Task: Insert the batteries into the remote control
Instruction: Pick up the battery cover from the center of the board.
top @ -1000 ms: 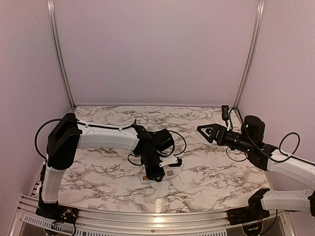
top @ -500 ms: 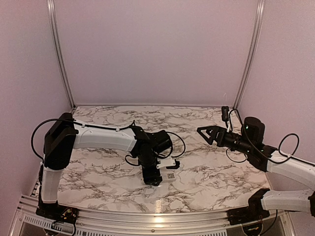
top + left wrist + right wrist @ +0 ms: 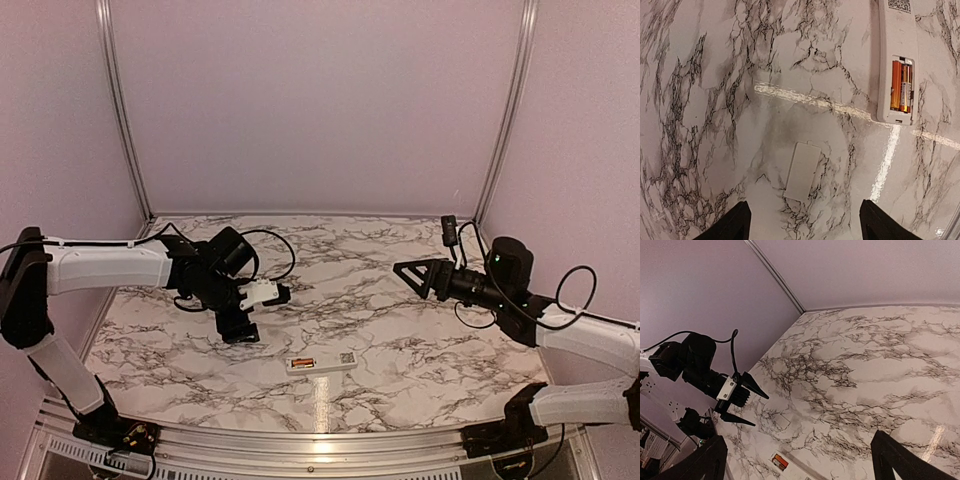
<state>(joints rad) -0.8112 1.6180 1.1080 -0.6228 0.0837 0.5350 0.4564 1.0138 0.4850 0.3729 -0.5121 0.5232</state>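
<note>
Here, 2 coppery cylindrical batteries [image 3: 901,86] fill the slim white remote control [image 3: 897,30].

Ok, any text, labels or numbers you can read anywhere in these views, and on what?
No legible words or numbers in any view.
QR code on the back of the remote control: pattern only, cut by the frame edge.
Markings on the batteries: too small and blurred to read.
Loose battery cover: blank.

left end effector [image 3: 243,333] opened, swung away
</note>
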